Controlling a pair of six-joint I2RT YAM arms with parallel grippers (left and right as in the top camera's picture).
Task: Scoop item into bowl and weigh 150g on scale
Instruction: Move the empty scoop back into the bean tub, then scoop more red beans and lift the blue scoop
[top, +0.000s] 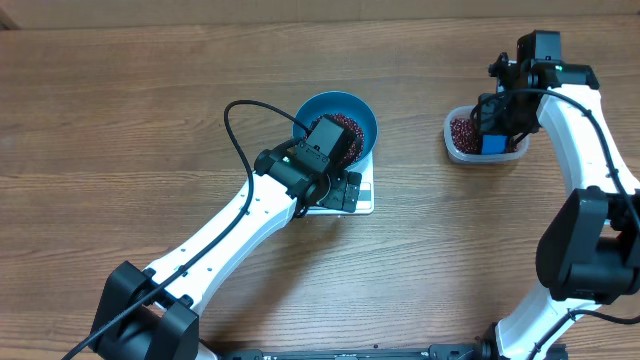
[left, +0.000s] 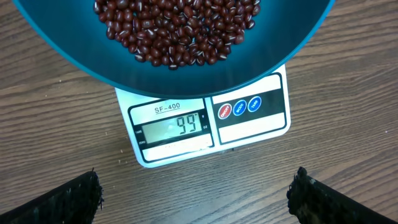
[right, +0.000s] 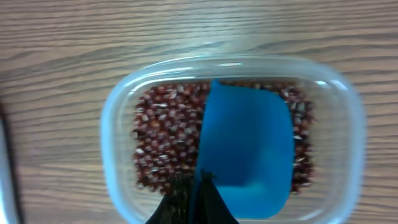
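The blue bowl (top: 340, 118) stands on the white scale (left: 249, 127) and holds a layer of red-brown beans (left: 180, 28). The scale's display (left: 177, 127) reads 99. My left gripper (left: 196, 199) hovers over the table in front of the scale, open wide with nothing between its fingers (left: 68, 199). At the right, my right gripper (right: 199, 186) is shut on the near edge of the small blue scoop (right: 249, 149). The scoop looks empty and lies in the clear tub (right: 118, 124) on top of more beans (right: 168, 137).
The clear tub (top: 470, 140) stands on the wooden table at the far right, well apart from the scale (top: 350, 195). A black cable (top: 235, 130) loops above my left arm beside the bowl.
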